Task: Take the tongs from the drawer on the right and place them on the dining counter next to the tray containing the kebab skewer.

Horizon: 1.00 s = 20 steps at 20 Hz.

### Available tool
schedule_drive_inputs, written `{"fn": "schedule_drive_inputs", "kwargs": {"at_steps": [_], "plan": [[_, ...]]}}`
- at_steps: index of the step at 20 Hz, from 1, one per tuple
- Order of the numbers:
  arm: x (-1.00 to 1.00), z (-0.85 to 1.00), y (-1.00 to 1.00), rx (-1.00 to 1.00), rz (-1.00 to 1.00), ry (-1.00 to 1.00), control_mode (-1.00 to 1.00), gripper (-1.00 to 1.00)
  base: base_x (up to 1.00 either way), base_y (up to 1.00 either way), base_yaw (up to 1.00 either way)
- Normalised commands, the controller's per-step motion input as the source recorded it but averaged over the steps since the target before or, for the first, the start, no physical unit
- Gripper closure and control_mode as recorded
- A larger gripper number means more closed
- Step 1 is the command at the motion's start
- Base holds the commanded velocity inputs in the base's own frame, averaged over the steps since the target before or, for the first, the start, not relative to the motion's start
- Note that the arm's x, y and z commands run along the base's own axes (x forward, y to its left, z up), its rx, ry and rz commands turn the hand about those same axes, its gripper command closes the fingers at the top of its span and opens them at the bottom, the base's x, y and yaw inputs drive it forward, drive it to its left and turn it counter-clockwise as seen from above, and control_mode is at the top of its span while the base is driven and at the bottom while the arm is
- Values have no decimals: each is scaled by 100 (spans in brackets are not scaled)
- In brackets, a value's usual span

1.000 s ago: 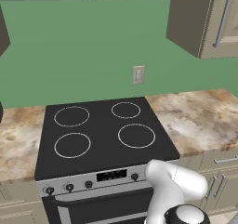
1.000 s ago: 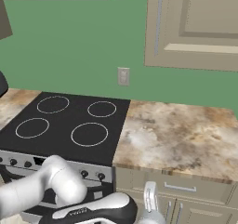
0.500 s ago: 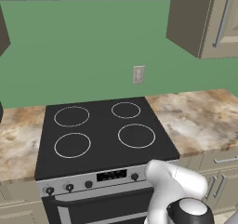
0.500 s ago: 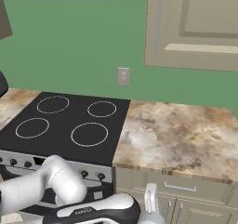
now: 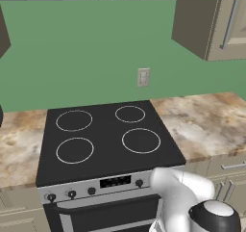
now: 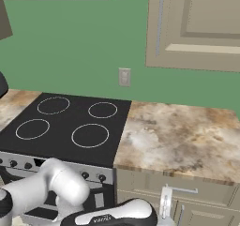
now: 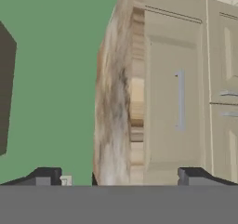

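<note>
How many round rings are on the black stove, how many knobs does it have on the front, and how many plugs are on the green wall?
Rings on the stove: 4
Knobs along its front panel: 4 can be made out in the left base view; the arm may hide more
Wall outlet: 1
Total: 9

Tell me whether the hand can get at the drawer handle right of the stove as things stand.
Probably yes. The hand is open and faces the closed drawer, with its handle straight ahead and nothing between them. It hasn't touched the handle yet.
</note>
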Motion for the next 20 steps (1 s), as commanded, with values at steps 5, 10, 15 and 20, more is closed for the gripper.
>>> {"fn": "schedule_drive_inputs", "kwargs": {"at_steps": [5,10,15,20], "plan": [[10,-6,-77,7,0,-4,-100,-100,0,0,0],[3,-4,-36,4,4,-1,-100,-100,0,0,0],[0,-6,-11,15,4,0,-100,-100,0,0,0],[19,0,0,1,0,0,-100,-100,0,0,0]]}}
